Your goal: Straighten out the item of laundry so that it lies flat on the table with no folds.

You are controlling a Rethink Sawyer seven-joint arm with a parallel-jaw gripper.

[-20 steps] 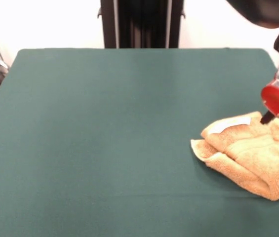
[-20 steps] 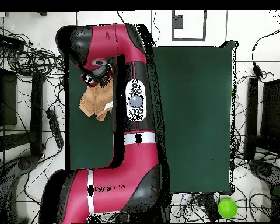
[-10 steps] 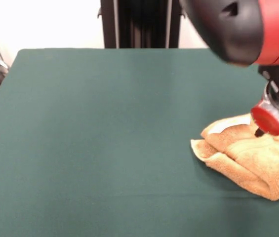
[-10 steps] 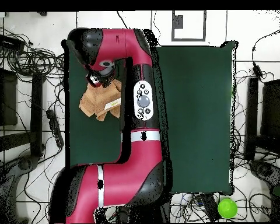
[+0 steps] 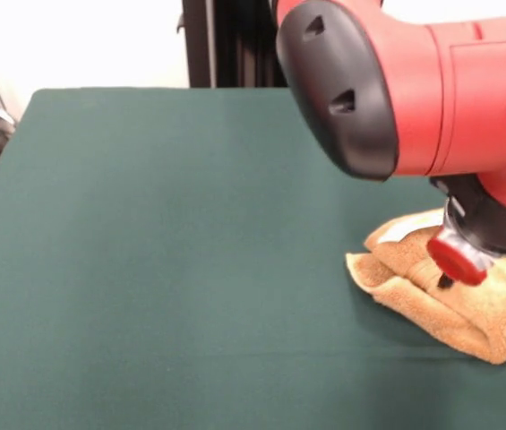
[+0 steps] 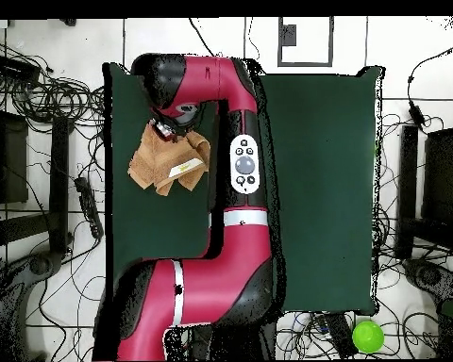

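Over the table [image 5: 145,269], the end effector [image 5: 447,280] is above the folded towel [image 5: 432,296].

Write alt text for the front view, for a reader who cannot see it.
A crumpled golden-orange towel, folded over itself with a white label showing, lies near the right edge of a dark green table. A red and black robot arm reaches in from above, its gripper low above the towel.

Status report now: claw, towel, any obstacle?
Claw low above towel, grip state unclear. Towel bunched and folded, not flat. Table shows no obstacle.
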